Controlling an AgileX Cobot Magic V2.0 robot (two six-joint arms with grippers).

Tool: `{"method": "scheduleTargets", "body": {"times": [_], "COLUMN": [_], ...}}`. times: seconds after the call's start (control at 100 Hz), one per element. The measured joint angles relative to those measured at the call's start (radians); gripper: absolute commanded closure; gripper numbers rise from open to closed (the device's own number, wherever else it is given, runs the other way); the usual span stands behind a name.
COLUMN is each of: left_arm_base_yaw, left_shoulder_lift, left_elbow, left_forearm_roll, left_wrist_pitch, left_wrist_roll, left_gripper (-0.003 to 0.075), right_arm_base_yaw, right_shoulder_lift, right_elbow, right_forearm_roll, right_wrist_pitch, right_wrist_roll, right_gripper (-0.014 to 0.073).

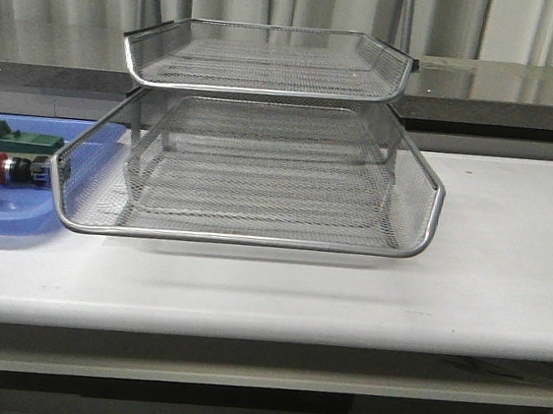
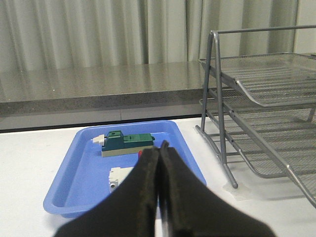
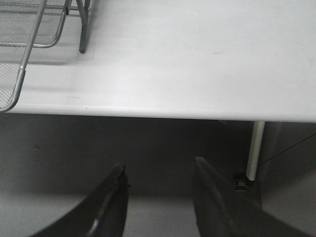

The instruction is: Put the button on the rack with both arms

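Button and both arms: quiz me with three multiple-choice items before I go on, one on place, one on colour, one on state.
1. Where does the button lie?
A. in the blue tray, left of the rack
B. on the rack's top tier
C. on the bare table right of the rack

2. What colour is the button's head?
A. green
B. red
C. yellow

3. How do the two grippers stand?
A. both open
B. left open, right shut
C. left gripper shut and empty, right gripper open

Key: 1 A, the front view shows it in the tray beside a green block. 2 B, its round head is red. 3 C, the left fingers meet on nothing, while a gap separates the right fingers.
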Motion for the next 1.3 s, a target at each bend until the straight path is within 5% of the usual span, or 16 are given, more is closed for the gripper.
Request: {"method": "scheduleTargets", "body": {"times": [0.22,0.53,1.3], "left_arm_base_yaw": [0.000,0.000,0.000], "left_shoulder_lift": [0.000,0.000,0.000], "left_elbow": [0.000,0.000,0.000], "left_forearm_roll": [0.000,0.000,0.000], "left_wrist_pitch": [0.000,0.000,-0.045], "left_wrist_roll": [0.000,0.000,0.000], "left_gripper": [0.0735,0.0735,0.0735], "right_arm_base_yaw": [0.000,0.000,0.000], "right_shoulder_lift": [-0.099,-0.123,-0.123], "right_elbow": [-0.002,-0.002,-0.002], "right_forearm_roll": [-0.003,0.006,0.026], "right_wrist_pitch": [0.064,0.087,0.087], "right_wrist_roll": [0.006,0.008,0.008], "right_gripper": [0.0314,0.0668,0.0664]}}
